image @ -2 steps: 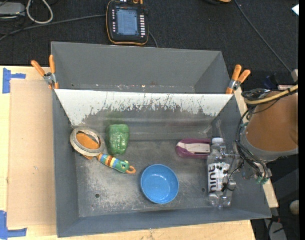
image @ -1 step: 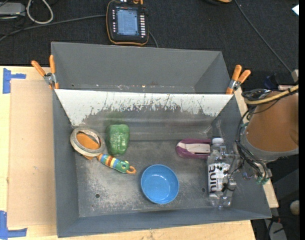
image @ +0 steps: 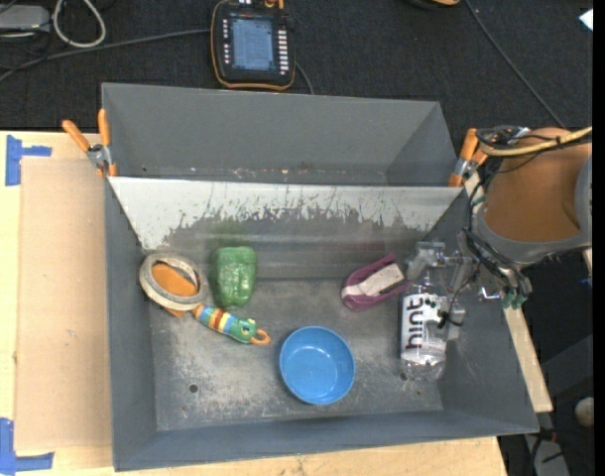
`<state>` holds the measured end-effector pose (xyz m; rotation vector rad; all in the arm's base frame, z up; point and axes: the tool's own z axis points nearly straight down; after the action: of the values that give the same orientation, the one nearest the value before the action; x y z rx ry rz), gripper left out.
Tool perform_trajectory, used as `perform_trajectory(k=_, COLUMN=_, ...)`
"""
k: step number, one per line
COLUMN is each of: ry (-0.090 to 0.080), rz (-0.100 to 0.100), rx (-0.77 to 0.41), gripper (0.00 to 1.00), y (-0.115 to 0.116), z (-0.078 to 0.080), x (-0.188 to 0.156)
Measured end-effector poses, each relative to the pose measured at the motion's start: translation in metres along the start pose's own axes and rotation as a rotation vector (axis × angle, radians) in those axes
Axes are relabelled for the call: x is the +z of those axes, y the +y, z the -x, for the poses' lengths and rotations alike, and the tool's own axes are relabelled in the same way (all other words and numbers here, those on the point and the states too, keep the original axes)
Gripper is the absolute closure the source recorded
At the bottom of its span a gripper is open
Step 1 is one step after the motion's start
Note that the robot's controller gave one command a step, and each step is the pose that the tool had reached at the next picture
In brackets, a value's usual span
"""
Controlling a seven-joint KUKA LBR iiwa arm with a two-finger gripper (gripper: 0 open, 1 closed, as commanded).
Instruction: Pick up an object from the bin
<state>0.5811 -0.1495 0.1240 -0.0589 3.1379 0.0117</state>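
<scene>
We see a dark floor point(image: 382, 38) across the top, from ten to two o'clock. At twelve o'clock a handheld control pendant point(image: 252, 43) with orange trim and a bluish screen lies on it. At eleven o'clock a white cable point(image: 76, 18) loops; a thin dark cable point(image: 506, 58) crosses at one o'clock.

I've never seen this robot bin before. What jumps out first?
The bright blue bowl at the front middle of the bin catches the eye first. On the right, the gripper hangs over a clear bottle with dark lettering. A green lumpy toy sits at the left.
</scene>
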Motion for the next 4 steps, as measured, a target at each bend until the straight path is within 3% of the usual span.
perform_trajectory(k=1, ry=0.016, rz=-0.003, rx=0.021, gripper=0.00, y=0.002, z=-0.094, x=0.002)
perform_trajectory(k=2, ry=-0.006, rz=-0.003, rx=0.019, gripper=0.00, y=0.015, z=-0.054, x=0.011)
perform_trajectory(k=3, ry=0.016, rz=0.000, rx=0.081, gripper=0.00, y=0.060, z=-0.085, x=0.045)
perform_trajectory(k=4, ry=-0.005, rz=-0.005, rx=0.097, gripper=1.00, y=0.035, z=-0.103, x=0.032)
